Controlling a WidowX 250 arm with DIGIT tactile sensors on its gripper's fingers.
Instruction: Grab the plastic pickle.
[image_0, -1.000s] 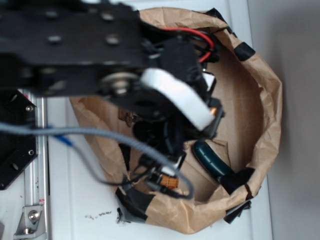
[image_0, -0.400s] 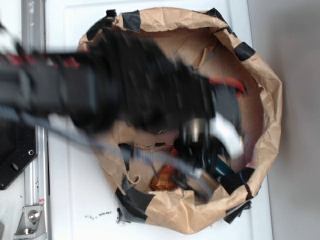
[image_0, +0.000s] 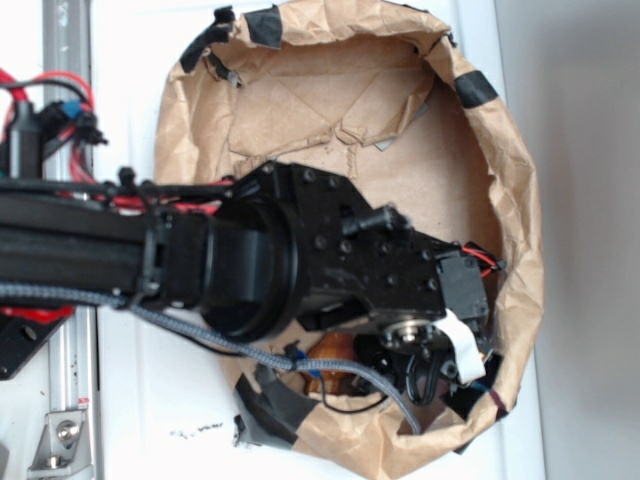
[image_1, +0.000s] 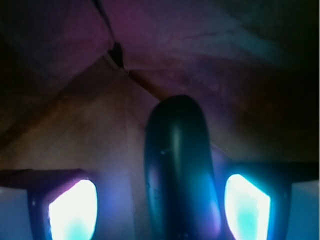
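Note:
The plastic pickle (image_1: 177, 170), dark teal-green and glossy, fills the middle of the wrist view. It lies lengthwise on the brown paper floor, its rounded end pointing away. My gripper (image_1: 160, 207) is open and straddles it. The left pad (image_1: 72, 212) stands well off the pickle, while the right pad (image_1: 247, 207) is close to it with a narrow gap. In the exterior view my gripper (image_0: 432, 380) is low in the bag's lower right corner, and the arm hides the pickle there.
A crumpled brown paper bag (image_0: 520, 200) with black tape patches (image_0: 270, 400) rings the work area. An orange-brown toy (image_0: 325, 352) lies just left of the gripper. The black arm (image_0: 250, 265) spans the bag from the left. A metal rail (image_0: 70, 400) runs along the left.
The arm has swung from the bag's upper middle down to its lower right corner. The pickle, plain in the exterior view a second ago, is now covered by the gripper.

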